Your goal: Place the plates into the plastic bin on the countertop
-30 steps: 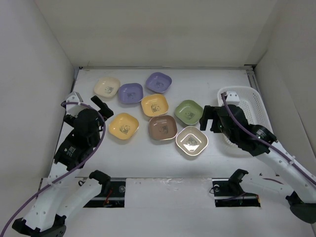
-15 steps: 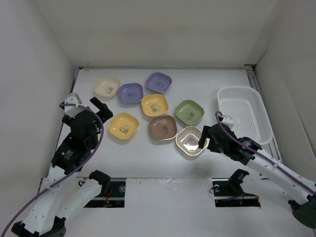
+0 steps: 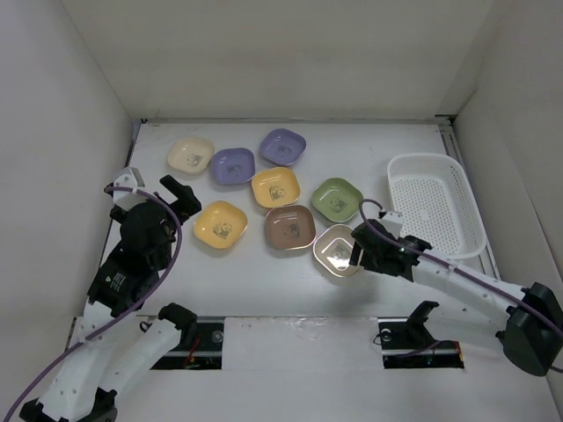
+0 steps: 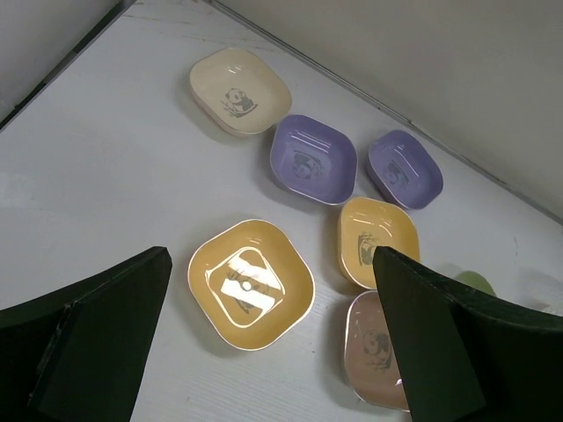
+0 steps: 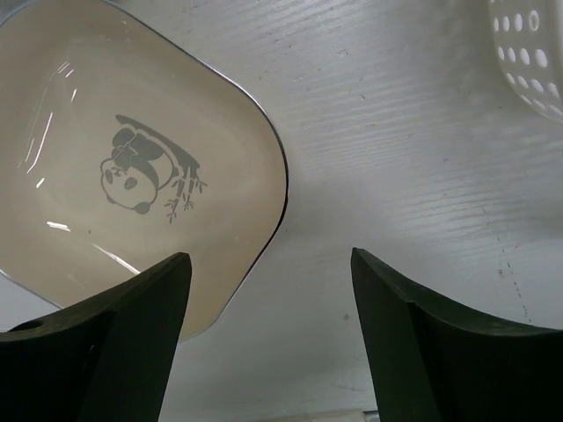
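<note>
Eight plates lie on the white countertop [image 3: 264,281]: cream [image 3: 190,155], two purple [image 3: 232,165] [image 3: 282,146], two yellow-orange [image 3: 275,186] [image 3: 220,224], green [image 3: 337,200], brown [image 3: 289,227] and beige [image 3: 337,251]. The white plastic bin [image 3: 435,204] stands at the right and holds nothing. My right gripper [image 3: 359,251] is open and low at the beige plate's right edge; in the right wrist view the beige plate [image 5: 132,176] has its rim between my open fingers [image 5: 270,257]. My left gripper [image 3: 182,193] is open above the near yellow-orange plate [image 4: 251,283].
White walls enclose the table on the left, back and right. A corner of the bin [image 5: 532,53] shows at the upper right of the right wrist view. The left wrist view also shows the cream plate [image 4: 239,90] and a purple plate [image 4: 312,158].
My right arm has swung from beside the bin down and left to the beige plate's right edge. My left arm has shifted only slightly.
</note>
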`<state>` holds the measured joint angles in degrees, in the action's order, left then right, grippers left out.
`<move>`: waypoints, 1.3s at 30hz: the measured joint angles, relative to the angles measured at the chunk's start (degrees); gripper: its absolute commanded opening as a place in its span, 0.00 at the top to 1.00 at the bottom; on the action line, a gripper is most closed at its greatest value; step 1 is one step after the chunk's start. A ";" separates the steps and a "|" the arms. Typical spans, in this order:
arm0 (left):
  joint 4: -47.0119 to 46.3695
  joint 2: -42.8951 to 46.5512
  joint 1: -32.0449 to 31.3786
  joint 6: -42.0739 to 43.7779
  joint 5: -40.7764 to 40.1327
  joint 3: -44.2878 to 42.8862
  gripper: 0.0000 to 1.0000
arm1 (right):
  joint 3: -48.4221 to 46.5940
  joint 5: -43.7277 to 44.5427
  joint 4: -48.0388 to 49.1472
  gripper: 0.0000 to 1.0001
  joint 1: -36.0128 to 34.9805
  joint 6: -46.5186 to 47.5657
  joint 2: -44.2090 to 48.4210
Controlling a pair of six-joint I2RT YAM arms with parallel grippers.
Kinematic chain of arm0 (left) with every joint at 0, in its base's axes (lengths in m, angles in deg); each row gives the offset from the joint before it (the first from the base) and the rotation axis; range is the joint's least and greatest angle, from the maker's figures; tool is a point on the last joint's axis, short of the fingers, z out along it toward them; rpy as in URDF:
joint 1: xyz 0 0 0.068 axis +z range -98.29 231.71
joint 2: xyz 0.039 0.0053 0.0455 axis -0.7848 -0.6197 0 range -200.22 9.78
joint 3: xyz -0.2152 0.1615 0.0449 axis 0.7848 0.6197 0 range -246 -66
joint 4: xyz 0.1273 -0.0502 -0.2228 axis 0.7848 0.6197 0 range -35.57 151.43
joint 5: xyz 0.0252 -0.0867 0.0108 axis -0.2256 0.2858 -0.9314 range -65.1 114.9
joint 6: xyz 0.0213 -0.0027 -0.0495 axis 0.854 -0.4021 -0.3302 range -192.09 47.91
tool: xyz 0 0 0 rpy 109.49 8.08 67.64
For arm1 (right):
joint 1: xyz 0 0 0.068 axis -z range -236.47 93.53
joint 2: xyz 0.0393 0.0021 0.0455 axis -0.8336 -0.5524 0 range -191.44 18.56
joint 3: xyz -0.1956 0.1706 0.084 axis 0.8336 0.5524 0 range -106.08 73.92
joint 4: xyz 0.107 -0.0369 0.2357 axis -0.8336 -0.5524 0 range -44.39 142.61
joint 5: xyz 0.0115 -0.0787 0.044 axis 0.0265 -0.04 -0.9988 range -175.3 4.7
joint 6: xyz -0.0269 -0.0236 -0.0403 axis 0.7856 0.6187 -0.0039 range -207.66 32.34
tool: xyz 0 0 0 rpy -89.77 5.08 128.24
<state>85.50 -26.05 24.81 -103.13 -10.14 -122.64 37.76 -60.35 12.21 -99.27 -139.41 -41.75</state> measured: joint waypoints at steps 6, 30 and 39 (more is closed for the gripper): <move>-0.15 1.44 0.00 0.37 0.83 0.04 0.01 | -0.13 0.28 2.78 0.35 0.00 -1.20 -7.78; -1.25 4.13 0.00 0.83 2.03 0.04 0.01 | -3.37 3.72 -7.56 1.00 -2.80 -13.51 0.39; -1.27 -0.59 0.00 0.90 2.51 0.04 0.01 | -16.48 16.37 -14.08 1.00 -0.35 -14.86 11.74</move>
<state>84.23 -26.64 24.81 -102.24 -7.63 -122.60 21.28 -43.98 -1.87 -99.62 -154.27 -30.01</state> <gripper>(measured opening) 0.993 0.026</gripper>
